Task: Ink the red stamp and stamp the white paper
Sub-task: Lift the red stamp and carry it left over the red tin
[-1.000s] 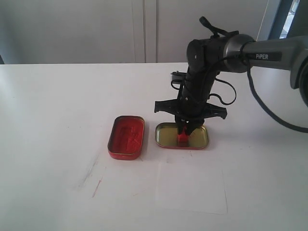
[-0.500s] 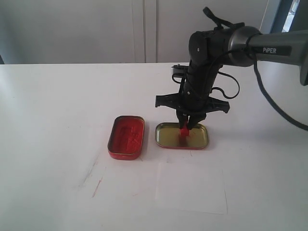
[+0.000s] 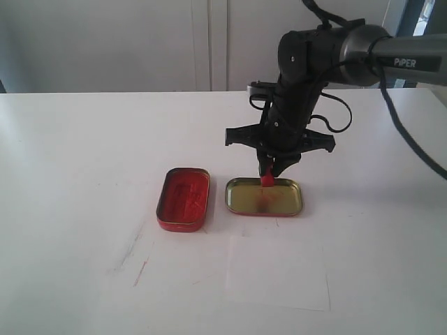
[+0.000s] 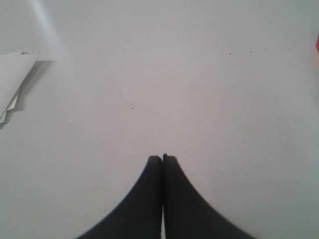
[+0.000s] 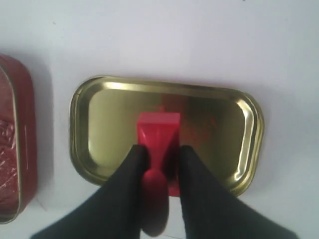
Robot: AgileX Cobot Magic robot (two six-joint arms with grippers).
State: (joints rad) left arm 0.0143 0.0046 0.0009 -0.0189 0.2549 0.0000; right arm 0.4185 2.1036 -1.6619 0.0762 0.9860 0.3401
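My right gripper [image 3: 273,169] is shut on the red stamp [image 3: 267,179], holding it by its narrow handle with the block base pointing down. The stamp [image 5: 158,133] hangs a little above the gold-lined tin lid [image 3: 244,197], clear of its floor, which shows red smears. The gripper's black fingers [image 5: 198,189] press both sides of the handle. The red ink tin [image 3: 184,198] lies open to the left of the lid. The white paper [image 3: 276,272] lies flat in front of the lid, faint against the table. My left gripper [image 4: 162,158] is shut on nothing above bare table.
The lid [image 5: 109,124] and the ink tin [image 5: 12,149] lie close side by side. Faint red streaks [image 3: 142,269] mark the table left of the paper. A white folded sheet [image 4: 12,82] lies at the edge of the left wrist view.
The right gripper has risen with the red stamp, lifting it from the floor of the gold lid to just above it. The tins and paper have not moved.
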